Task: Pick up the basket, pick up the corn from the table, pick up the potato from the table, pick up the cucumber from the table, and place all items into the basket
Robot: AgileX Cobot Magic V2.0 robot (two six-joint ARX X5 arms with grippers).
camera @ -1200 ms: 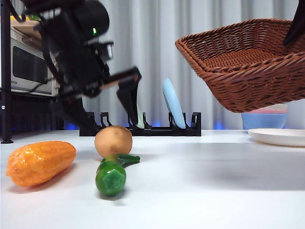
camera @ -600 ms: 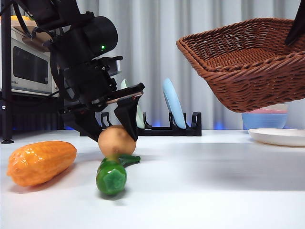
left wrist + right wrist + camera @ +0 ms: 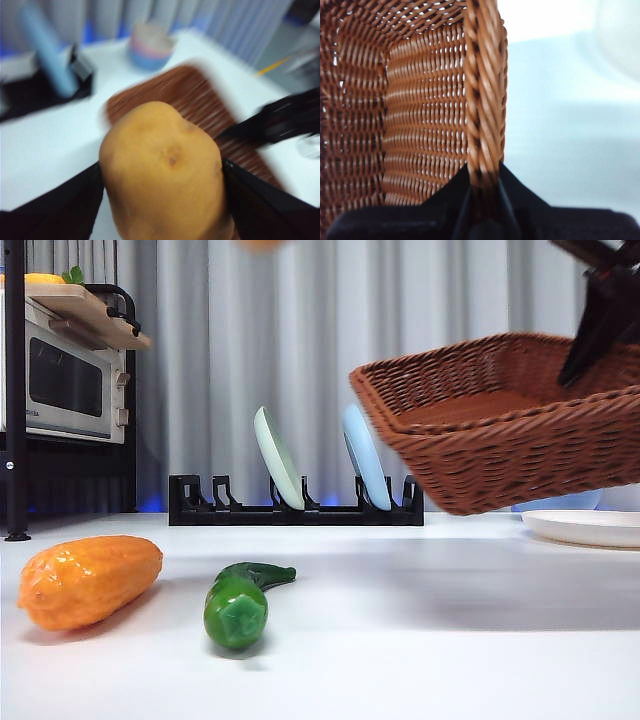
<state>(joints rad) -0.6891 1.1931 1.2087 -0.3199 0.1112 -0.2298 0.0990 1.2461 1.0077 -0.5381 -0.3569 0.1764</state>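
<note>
In the left wrist view the tan potato [image 3: 162, 167] fills the space between my left gripper's [image 3: 162, 202] two black jaws, which are shut on it, high above the white table [image 3: 45, 150]. The brown wicker basket [image 3: 197, 107] lies blurred beyond it. From the front only a sliver of the potato [image 3: 262, 244] shows at the top edge. My right gripper [image 3: 482, 187] is shut on the basket's braided rim [image 3: 482, 100] and holds the basket [image 3: 510, 425] tilted in the air at the right. The orange corn [image 3: 88, 580] and the green cucumber [image 3: 238, 602] lie on the table at front left.
A black dish rack [image 3: 295, 508] with a pale green and a blue plate stands at the back. A toaster oven [image 3: 65, 375] sits on a shelf at the left. A white plate [image 3: 585, 525] lies under the basket. Stacked bowls [image 3: 150, 47] stand beyond.
My left gripper closed on the potato and lifted it up out of the front view. The basket has come lower and a little to the left.
</note>
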